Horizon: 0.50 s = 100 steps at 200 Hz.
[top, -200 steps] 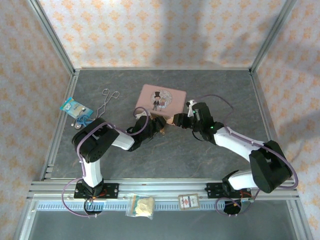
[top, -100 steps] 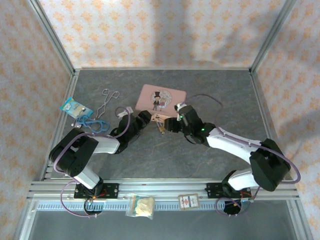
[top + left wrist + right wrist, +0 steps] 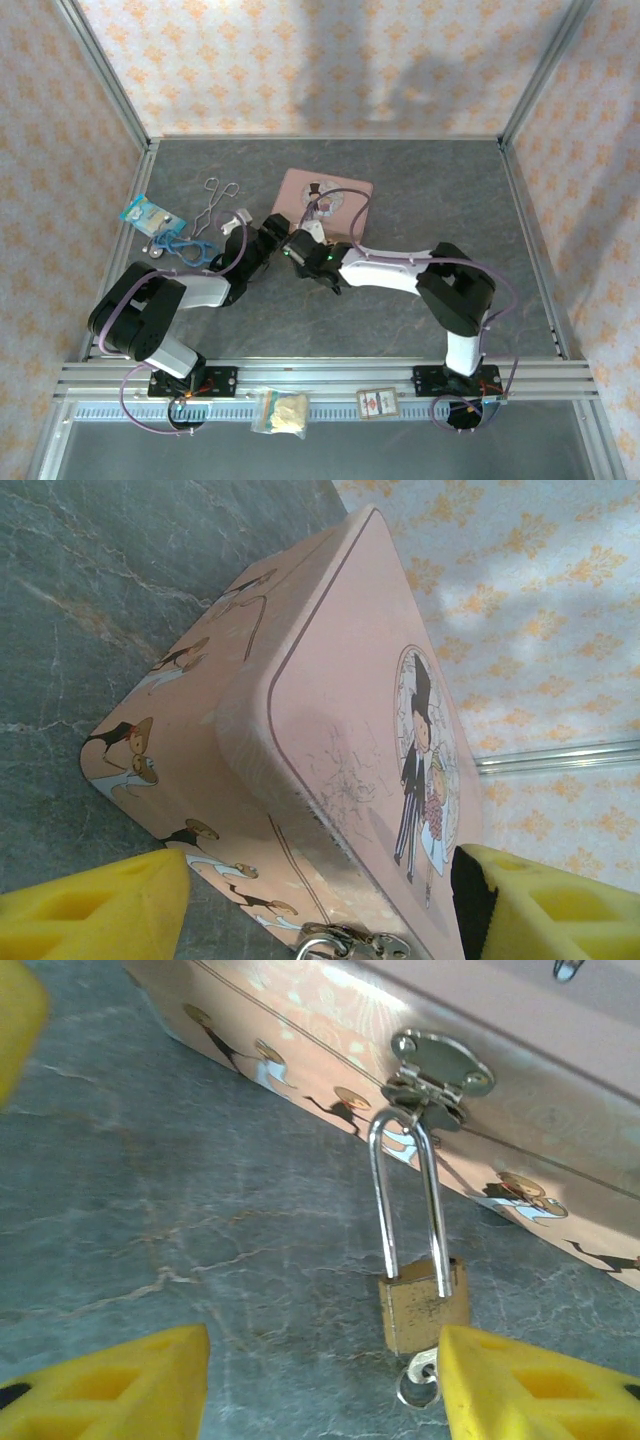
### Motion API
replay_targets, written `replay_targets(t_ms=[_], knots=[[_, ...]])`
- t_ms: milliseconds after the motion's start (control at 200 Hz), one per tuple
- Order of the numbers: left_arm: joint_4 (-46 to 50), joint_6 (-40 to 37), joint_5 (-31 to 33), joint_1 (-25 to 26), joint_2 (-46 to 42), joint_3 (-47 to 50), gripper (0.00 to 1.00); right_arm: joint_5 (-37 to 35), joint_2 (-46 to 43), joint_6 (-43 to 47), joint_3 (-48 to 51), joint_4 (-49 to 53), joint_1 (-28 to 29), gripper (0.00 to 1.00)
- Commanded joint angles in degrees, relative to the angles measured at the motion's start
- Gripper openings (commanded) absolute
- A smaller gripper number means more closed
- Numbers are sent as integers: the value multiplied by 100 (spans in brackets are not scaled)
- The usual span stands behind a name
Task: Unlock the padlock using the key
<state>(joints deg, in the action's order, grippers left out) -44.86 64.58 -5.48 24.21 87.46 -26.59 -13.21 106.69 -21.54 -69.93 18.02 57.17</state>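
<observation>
The small brass padlock [image 3: 424, 1312] lies on the grey table, its long silver shackle [image 3: 408, 1195] hooked through the hasp [image 3: 437, 1068] of the pink tin [image 3: 330, 1015]. The silvery key [image 3: 418, 1378] with a thin ring sticks out of the padlock's bottom. My right gripper [image 3: 325, 1390] is open; its yellow fingers [image 3: 110, 1385] stand apart, the right one beside the padlock and key without touching them. My left gripper [image 3: 320, 920] is open too, facing the pink tin [image 3: 350, 710], with the hasp [image 3: 352, 943] low between its fingers. From above, both grippers [image 3: 272, 232] [image 3: 298, 246] meet at the tin's front left corner.
Silver wire tongs [image 3: 218, 196], a blue packet [image 3: 146, 213] and a blue cord [image 3: 185, 245] lie at the left of the table. Metal frame posts and patterned walls enclose the table. Two small packets [image 3: 283, 412] rest on the front rail.
My right arm has swung far to the left, bringing its gripper from the tin's right front to its left front corner. The left arm has lifted its gripper and moved it a little to the left.
</observation>
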Motion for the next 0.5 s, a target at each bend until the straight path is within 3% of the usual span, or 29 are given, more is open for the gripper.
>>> replay_targets(t_ms=[0,495], knots=[[-285,29,41,-81,-44,160,69,-856,205,-317,-256,634,11,61],[-392,99,3,-162,-141,399,69,-941,811,-89,-468,409,-132,52]])
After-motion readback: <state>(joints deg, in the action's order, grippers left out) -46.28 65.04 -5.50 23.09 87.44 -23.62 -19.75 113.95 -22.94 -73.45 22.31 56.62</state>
